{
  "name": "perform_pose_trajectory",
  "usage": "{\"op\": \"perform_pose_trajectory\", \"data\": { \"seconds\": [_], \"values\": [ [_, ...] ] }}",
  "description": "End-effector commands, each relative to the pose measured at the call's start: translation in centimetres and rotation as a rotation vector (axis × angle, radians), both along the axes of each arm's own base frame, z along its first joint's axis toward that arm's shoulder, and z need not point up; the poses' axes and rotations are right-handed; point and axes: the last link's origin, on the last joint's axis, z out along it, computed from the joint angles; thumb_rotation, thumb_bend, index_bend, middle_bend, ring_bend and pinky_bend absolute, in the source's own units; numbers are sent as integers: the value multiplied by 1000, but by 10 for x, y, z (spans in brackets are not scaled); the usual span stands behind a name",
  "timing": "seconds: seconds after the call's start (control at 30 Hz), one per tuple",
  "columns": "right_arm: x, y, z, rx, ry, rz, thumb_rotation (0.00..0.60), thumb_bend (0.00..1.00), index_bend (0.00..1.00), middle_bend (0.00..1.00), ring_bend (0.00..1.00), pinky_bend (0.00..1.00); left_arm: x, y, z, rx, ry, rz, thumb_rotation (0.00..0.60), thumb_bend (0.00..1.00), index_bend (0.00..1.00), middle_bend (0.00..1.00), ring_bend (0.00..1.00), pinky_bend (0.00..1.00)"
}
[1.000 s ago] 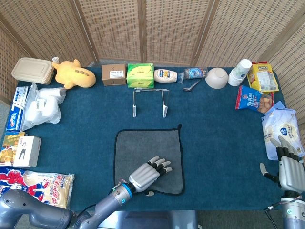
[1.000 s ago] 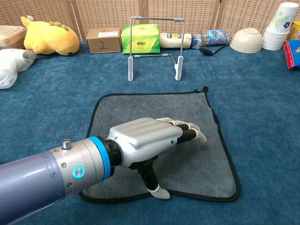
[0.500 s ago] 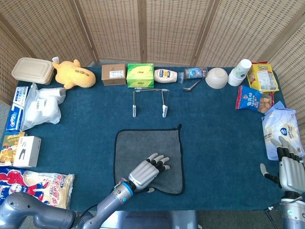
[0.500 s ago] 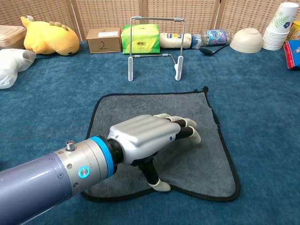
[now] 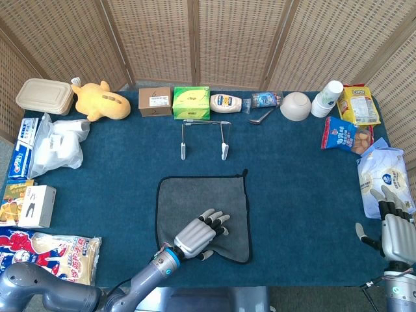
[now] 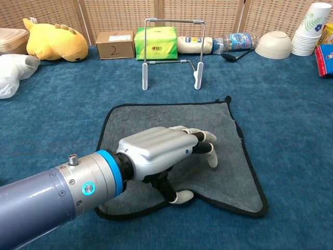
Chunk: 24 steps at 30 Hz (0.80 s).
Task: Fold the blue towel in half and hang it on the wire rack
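One towel is spread on the table below the wire rack; its near edge is pushed in by the left thumb, not yet pinched. The right hand is kept apart, fingers loosely spread, empty.

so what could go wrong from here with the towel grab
The left hand is curling on the towel near its front edge, thumb under the hem. It may pinch only a small fold, so the cloth could slip or bunch when lifted. The wire rack looks light and might tip during hanging.
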Motion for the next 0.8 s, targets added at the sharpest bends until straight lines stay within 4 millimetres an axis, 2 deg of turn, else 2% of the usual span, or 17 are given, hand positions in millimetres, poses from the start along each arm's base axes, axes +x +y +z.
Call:
{"op": "perform_pose_trajectory", "data": {
  "seconds": [0.03,0.4,0.8],
  "values": [
    [1,0,-1,2,-1,1,600,328,114,25,0,0,-2,0,1,-3,-3,12,600,438,294,87,0,0],
    [0,1,0,0,-1,-8,600,328,114,25,0,0,-6,1,0,7,-4,41,600,448,470,150,0,0],
    [0,1,0,1,-3,-9,600,329,114,26,0,0,-5,4,1,20,-30,66,600,460,593,209,0,0]
  ]
}}
